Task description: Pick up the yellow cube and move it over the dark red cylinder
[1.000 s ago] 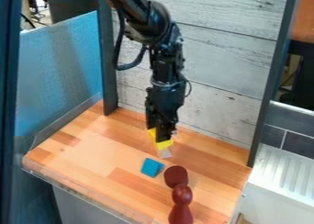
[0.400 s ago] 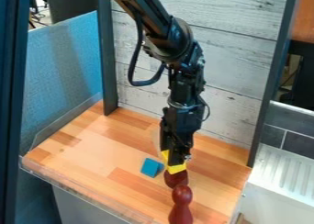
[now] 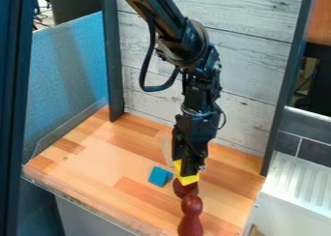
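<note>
Yellow block point(image 3: 188, 180) between claw's point(image 3: 186, 171) fingertips, clamped. Versus first frame: both shifted right and nearer the camera.

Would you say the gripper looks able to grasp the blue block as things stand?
Probably not, as the gripper appears to be holding a yellow block. Otherwise the blue block lies close by, with nothing on top of it.

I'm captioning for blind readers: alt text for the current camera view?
A black robot gripper holds a yellow block over a wooden counter, partly hiding a rounded dark red object. A blue block lies beside it, a red knobbed piece nearer the camera.
</note>
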Tool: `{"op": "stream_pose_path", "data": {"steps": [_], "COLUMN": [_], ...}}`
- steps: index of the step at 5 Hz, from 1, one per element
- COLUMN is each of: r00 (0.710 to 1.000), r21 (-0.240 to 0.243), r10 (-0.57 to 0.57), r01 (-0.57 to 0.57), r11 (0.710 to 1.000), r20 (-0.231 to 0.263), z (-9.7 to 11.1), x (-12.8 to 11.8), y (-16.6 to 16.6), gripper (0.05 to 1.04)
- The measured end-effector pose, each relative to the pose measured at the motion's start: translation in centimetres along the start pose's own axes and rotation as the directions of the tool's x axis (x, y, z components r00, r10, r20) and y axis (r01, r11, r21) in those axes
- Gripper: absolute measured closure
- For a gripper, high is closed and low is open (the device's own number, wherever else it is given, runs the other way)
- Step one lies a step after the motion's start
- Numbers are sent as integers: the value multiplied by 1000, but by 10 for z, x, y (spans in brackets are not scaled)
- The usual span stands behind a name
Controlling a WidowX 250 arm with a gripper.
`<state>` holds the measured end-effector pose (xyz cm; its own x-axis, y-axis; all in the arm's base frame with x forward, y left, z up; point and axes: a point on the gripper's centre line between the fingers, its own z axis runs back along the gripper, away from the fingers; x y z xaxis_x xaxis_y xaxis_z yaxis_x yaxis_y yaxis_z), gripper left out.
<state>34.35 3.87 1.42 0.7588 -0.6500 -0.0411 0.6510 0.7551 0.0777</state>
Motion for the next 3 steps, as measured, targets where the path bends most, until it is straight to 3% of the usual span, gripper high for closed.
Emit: {"op": "stream_pose_path", "data": {"steps": [2,3], "r00": [1000,1000], "r21": [7,37], "r10": [-4,-15], "r01": [5,16], "r11": [1000,999], "r20": [-27,-16], "z": [-12,-12], "x": [6,13], "y": [-7,-8], "gripper": [537,537]}}
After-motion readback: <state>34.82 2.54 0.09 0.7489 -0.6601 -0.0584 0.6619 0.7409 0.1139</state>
